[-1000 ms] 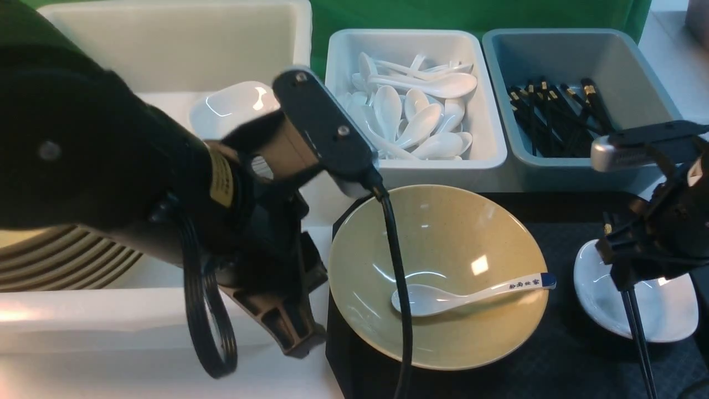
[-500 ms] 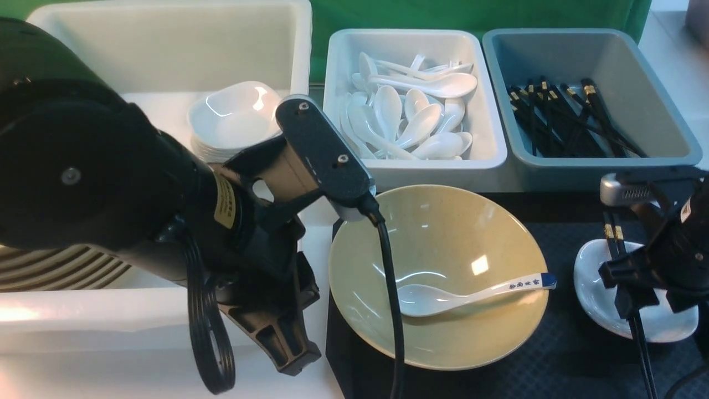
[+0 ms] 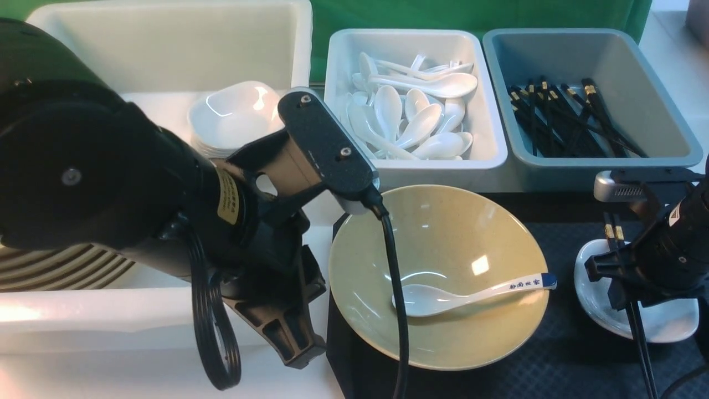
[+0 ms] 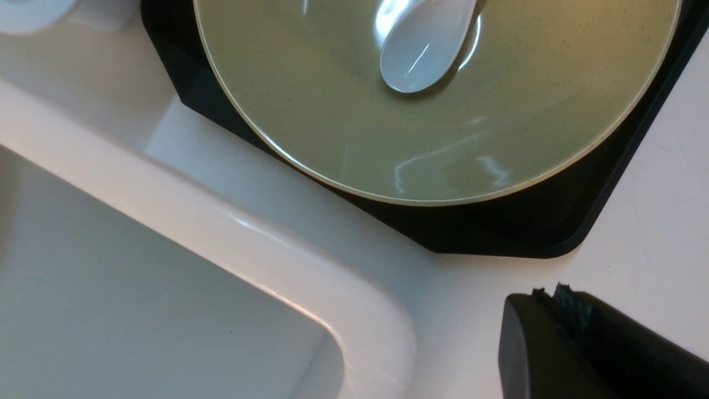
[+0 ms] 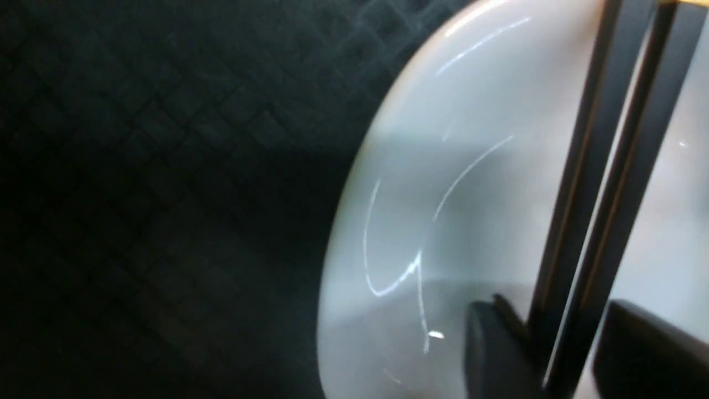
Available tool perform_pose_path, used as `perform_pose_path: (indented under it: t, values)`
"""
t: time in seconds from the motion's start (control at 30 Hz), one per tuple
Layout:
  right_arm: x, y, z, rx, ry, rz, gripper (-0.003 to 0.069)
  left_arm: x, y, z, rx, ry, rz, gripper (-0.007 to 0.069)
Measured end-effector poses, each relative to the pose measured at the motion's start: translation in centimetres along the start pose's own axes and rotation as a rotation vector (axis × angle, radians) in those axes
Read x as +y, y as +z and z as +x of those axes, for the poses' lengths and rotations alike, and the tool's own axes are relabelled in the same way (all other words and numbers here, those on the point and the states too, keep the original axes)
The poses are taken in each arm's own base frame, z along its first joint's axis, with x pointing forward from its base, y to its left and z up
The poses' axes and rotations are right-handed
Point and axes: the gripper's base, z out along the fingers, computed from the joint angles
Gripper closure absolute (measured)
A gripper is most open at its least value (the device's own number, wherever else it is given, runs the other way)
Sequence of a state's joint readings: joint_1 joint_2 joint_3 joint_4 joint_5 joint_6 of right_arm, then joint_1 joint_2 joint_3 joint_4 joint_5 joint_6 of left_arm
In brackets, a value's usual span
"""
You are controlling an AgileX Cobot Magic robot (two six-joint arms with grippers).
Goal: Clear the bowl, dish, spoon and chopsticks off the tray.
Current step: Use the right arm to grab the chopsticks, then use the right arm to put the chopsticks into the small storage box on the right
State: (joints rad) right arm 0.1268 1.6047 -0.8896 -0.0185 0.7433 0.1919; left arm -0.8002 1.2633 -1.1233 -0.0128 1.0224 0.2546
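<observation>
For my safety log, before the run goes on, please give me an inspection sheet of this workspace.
Surface: white table with the black tray on it.
Job's things: spoon lies in bowl; chopsticks lie across dish; all are on the tray.
Clutter: spoon bin, chopstick bin, tub with stacked dishes.
Grippers: left gripper shut, beside tray; right gripper jaws either side of chopsticks, grip uncertain.
Cables: black cable hangs before bowl.
Surroundings: green backdrop.

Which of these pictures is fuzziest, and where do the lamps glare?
Right wrist view: dim and soft, small glossy white dish and thin black chopsticks smeared. Front view: sharp, bright glints in the wide pale-yellow bowl. Left wrist view: crisp, streaky reflections on that bowl.
</observation>
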Motion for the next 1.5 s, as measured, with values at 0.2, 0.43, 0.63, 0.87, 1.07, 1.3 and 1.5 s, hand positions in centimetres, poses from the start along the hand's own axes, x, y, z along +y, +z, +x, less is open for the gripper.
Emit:
perform_pose_path:
  t: [0.2,0.43,0.63,0.87,1.07,1.3,1.5]
  values:
    - [0.0,0.0,0.0,0.003,0.021,0.001,0.0508,0.0,0.0,0.0,0.000,0.000,0.000,0.0636]
    - [-0.2,-1.6,0.7,0.020,-0.042,0.004,0.0508,0.0,0.0,0.1,0.010,-0.006,0.003,0.0636]
    - [-0.4,-8.6,1.3,-0.157,-0.131,-0.015,0.0508,0.0,0.0,0.2,0.018,-0.026,0.004,0.0636]
    - [0.5,-15.1,-5.5,-0.452,-0.166,-0.033,0.0508,0.3,0.1,-1.6,-0.167,-0.071,-0.020,0.0636]
    - [1.8,-15.9,-12.9,-0.604,-0.148,-0.051,0.0508,1.0,0.3,-4.5,-0.383,-0.088,-0.062,0.0636]
    - [3.0,-12.3,-21.0,-0.686,-0.068,-0.082,0.0508,1.3,-0.1,-5.9,-0.456,-0.092,-0.077,0.0636]
    - [2.3,-5.2,-24.9,-0.573,0.014,-0.072,0.0472,0.8,-0.3,-4.2,-0.297,-0.123,-0.030,0.0636]
